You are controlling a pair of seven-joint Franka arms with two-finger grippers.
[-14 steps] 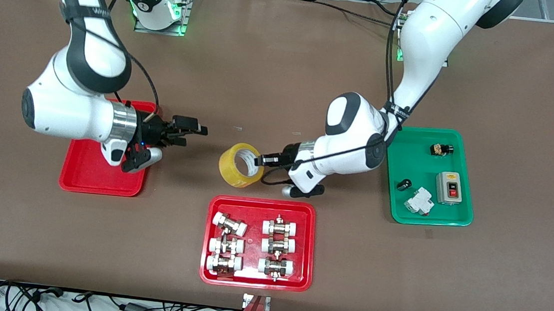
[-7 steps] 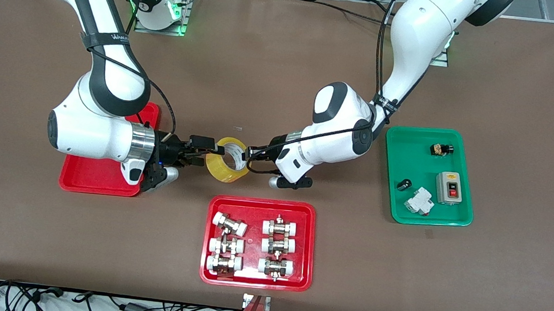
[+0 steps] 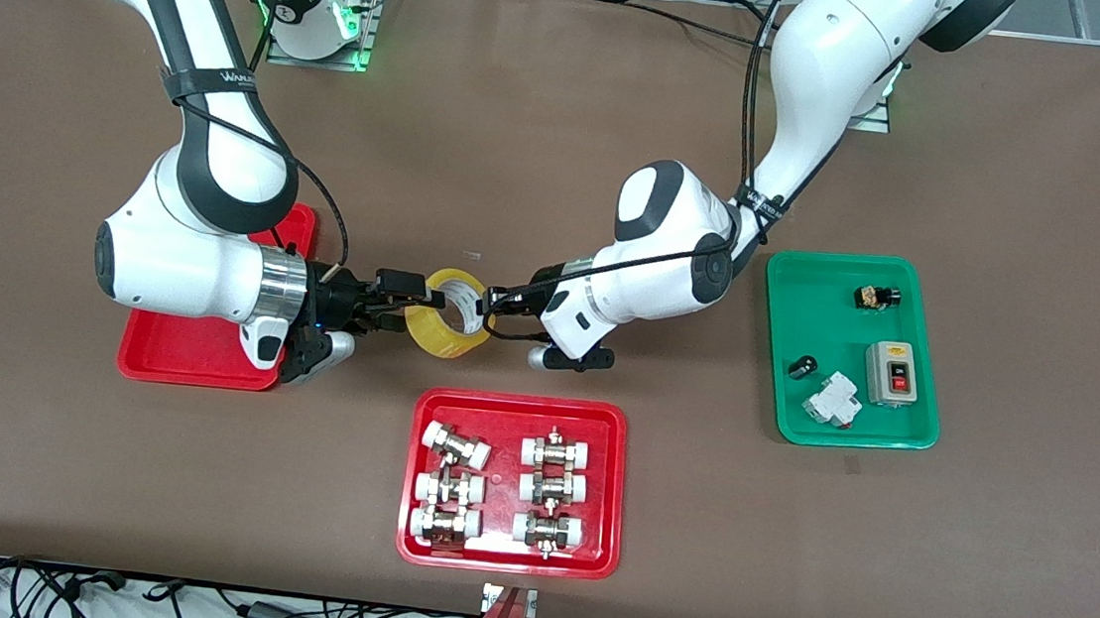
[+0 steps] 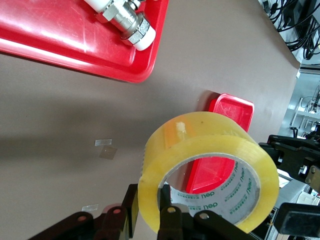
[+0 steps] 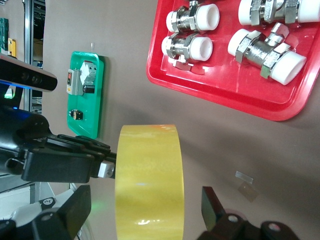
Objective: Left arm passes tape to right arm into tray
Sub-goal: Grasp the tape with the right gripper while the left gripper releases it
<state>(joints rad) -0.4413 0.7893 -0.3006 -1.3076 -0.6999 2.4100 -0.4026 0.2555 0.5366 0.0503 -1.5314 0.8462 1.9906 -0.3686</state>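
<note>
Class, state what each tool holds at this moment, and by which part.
Left tool grips the tape by its ring wall. Right tool straddles the tape's other side, open, not gripping.

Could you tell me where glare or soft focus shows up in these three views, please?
Front view: evenly lit, with sharp fittings in the red fittings tray. Left wrist view: bright streaks on that tray's rim, and the left claw near the lens looks soft. Right wrist view: faint sheen low on the tape; the right claw is blurred.

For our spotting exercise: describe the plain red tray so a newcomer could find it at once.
Start at the brown table and go to the left arm's end. There a red rectangular plastic tray lies partly under that arm. Unlike the other red tray it holds no white-capped metal fittings, and the third tray is green.
</note>
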